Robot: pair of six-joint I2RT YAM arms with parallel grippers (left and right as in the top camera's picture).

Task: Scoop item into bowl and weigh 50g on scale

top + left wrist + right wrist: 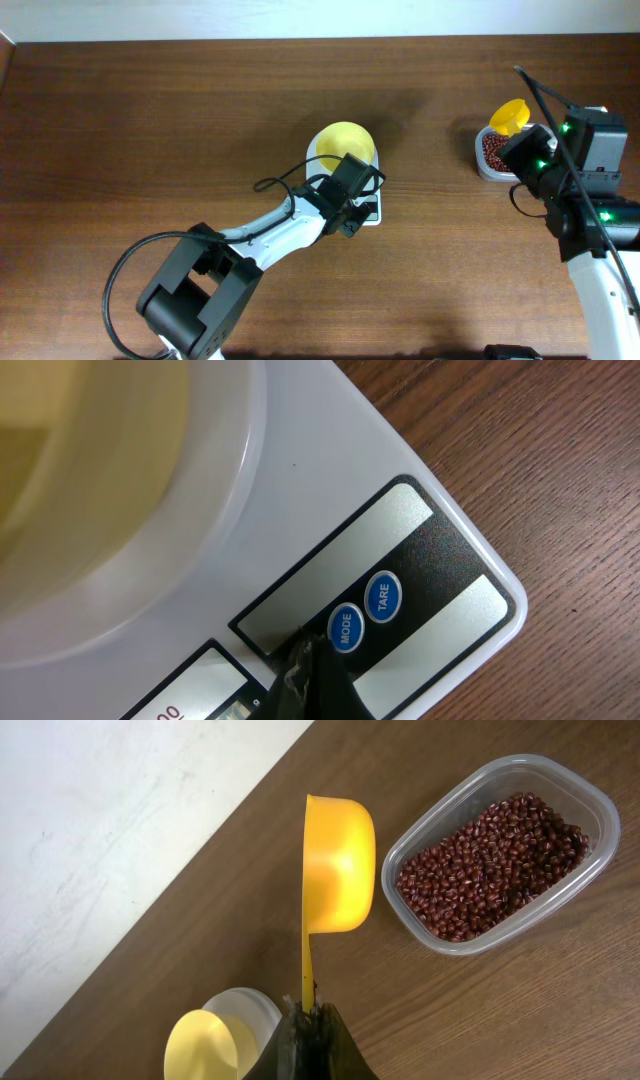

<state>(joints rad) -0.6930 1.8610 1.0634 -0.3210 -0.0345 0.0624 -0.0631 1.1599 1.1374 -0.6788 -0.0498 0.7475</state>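
The left gripper (305, 660) has its fingers pressed together on nothing. Their dark tip sits at the front strip of the scale (430, 540), right at the edge of the blue MODE button (346, 627), with the TARE button (383, 596) just beside it. The pale-yellow bowl (110, 510) stands on the scale's platform behind that strip, and no beans show in the part of it that can be seen. Well apart from the scale, on the right arm's side of the table (150, 120), the right gripper (310, 1015) is clamped on the far end of the handle of the yellow scoop (338, 860). It holds the cup edge-on just beside the clear container (470, 945) and nearer the scale than the container is. The beans (490, 865) lie in that container as a loose heap, none yet in the bowl. They look small, hard and smooth, so they will probably roll and scatter rather than clump. Fingers cannot pinch them usefully, and they have to ride in the scoop. The scoop appears to be stiff, light plastic, and because it is held at the handle's tip, a small wrist tilt swings the cup a lot, so it should travel level. The bowl also seems light and may slide on the smooth platform if nudged, so the pour should be gentle and in small amounts as the weight nears the target.
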